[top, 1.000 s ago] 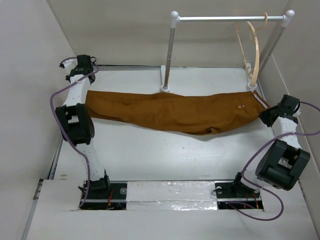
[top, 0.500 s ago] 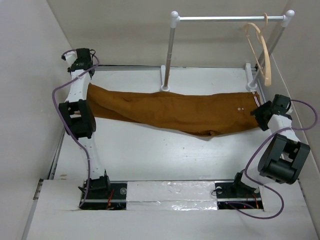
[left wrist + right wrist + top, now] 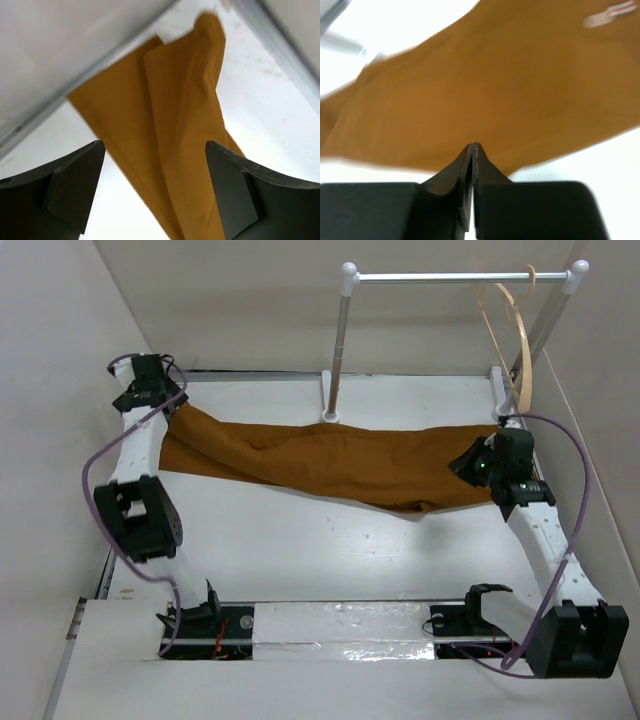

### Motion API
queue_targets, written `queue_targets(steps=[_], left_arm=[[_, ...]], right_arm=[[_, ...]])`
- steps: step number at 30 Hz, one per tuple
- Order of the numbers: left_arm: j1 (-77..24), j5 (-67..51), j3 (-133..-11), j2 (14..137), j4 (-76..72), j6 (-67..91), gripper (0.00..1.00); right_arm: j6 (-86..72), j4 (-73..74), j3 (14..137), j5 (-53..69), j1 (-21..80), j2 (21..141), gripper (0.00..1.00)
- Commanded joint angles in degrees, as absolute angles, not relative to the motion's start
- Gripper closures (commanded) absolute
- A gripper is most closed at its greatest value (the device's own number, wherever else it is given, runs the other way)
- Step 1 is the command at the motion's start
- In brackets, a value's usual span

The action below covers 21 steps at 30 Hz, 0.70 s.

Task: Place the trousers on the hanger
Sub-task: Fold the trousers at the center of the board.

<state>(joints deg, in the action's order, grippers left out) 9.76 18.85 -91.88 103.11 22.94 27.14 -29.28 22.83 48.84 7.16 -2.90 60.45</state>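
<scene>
The rust-brown trousers (image 3: 330,465) lie stretched flat across the table, leg ends at the far left and waist at the right. My left gripper (image 3: 165,403) hovers over the leg ends near the back left corner. In the left wrist view it (image 3: 154,150) is wide open, and the folded leg cloth (image 3: 170,115) lies loose below it. My right gripper (image 3: 464,465) is over the waist end. In the right wrist view it (image 3: 474,146) is shut with nothing between the fingers, well above the cloth (image 3: 485,75). The pale hanger (image 3: 522,350) hangs by its hook from the rail at the back right.
The white-and-metal rail stand (image 3: 450,278) has one post (image 3: 335,370) just behind the trousers' middle and another at the right wall. Walls close in on the left, back and right. Purple cables loop off both arms.
The left gripper opened, let go of the leg ends and rose a little. The right gripper let go of the waist edge, moved inward over the waist and shut. The hanger is swinging.
</scene>
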Motion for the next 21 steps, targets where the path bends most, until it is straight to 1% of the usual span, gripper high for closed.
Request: queue_targets(steps=[1,2,3,4,5,6,8,9,11,13,15,16,17,21], left_arm=[[12.39,17.40,-87.65,89.67,18.89,28.74,0.20],[12.39,18.19,-83.97,86.26,20.11,28.91,0.26],[12.39,18.19,-81.93,84.48,20.47,29.35,0.29],[12.39,18.02,-79.48,82.81,20.74,30.23,0.33],[12.39,17.32,-74.49,79.49,20.57,31.89,0.46],[12.39,16.79,-72.18,77.97,20.04,32.60,0.54],[12.39,14.00,-66.65,75.69,18.73,34.53,0.67],[12.39,12.93,-65.93,75.76,18.98,35.24,0.70],[12.39,11.35,-65.92,78.38,20.03,36.29,0.70],[12.39,11.42,-68.01,81.28,20.39,36.83,0.68],[13.97,11.34,-71.61,89.17,19.87,36.83,0.65],[13.97,10.99,-71.63,89.21,19.86,36.65,0.65],[14.67,10.55,-74.68,93.65,20.04,36.65,0.65],[15.47,8.00,-82.43,104.39,18.90,36.39,0.64]], right_arm=[[-27.25,24.96,47.12,10.10,2.89,54.96,1.00],[-26.72,25.57,47.20,10.37,4.64,53.89,1.00],[-25.76,26.97,47.37,10.28,6.75,53.18,1.00],[-25.40,27.59,47.55,10.20,11.55,52.30,1.00],[-25.31,28.12,48.07,10.20,14.04,51.95,1.00],[-24.88,28.47,48.34,10.37,16.24,51.77,1.00],[-24.44,27.60,48.51,11.16,22.46,51.16,1.00],[-24.09,27.25,48.69,10.90,23.98,51.15,1.00],[-23.03,27.51,49.30,10.72,26.79,51.50,1.00],[-21.54,28.56,50.88,10.90,27.33,52.20,0.99],[-19.70,28.04,51.94,11.87,27.33,53.69,0.97],[-19.60,27.86,52.20,11.87,27.33,54.31,0.97],[-19.43,27.86,52.64,11.17,27.33,55.27,0.96],[-18.37,30.05,56.59,9.14,27.33,60.02,0.95]])
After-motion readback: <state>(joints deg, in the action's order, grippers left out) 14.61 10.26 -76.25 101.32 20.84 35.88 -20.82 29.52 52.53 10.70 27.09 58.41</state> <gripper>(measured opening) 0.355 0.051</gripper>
